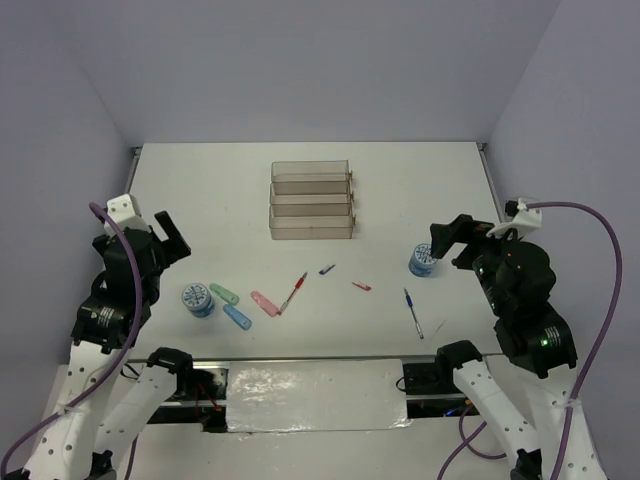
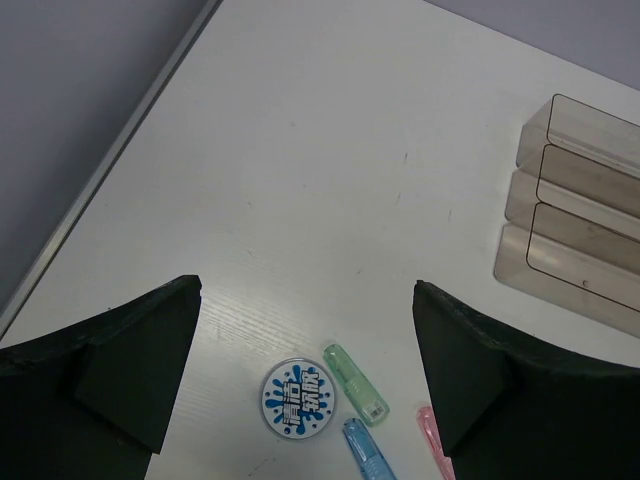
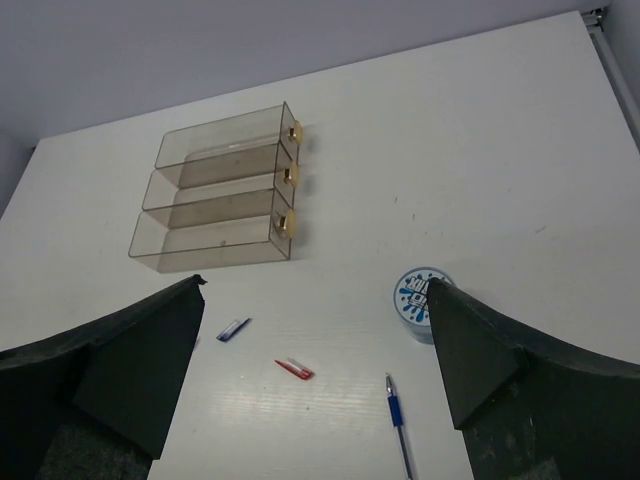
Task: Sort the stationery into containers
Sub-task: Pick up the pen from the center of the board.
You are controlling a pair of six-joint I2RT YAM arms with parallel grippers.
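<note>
A block of clear, smoky-tinted rectangular plastic trays (image 1: pixel 312 200) sits at the far middle of the white table (image 1: pixel 420 180), and nothing shows inside the compartments. All the stationery lies loose on the table nearer the arms.

At near left, a round blue patterned roll (image 2: pixel 298 397) lies flat. Just to its right are a green capsule-shaped piece (image 2: pixel 355 383), a blue capsule-shaped piece (image 2: pixel 368 455) and a pink capsule-shaped piece (image 1: pixel 265 303). A thin red pen (image 1: pixel 293 293) lies slanted just right of the pink one.

Toward the middle lie a tiny blue cap (image 3: pixel 233 329) and a tiny red cap (image 3: pixel 295 369), apart from each other. Right of them lies a thin blue pen (image 3: pixel 397 415). A second round blue patterned roll (image 1: pixel 422 260) stands at the right.

The left gripper (image 2: pixel 305 290) has its fingers spread wide and holds nothing; the near-left roll shows between them in its wrist view. The right gripper (image 3: pixel 315 285) is likewise spread wide and empty, with the right-hand roll partly hidden behind one finger.
</note>
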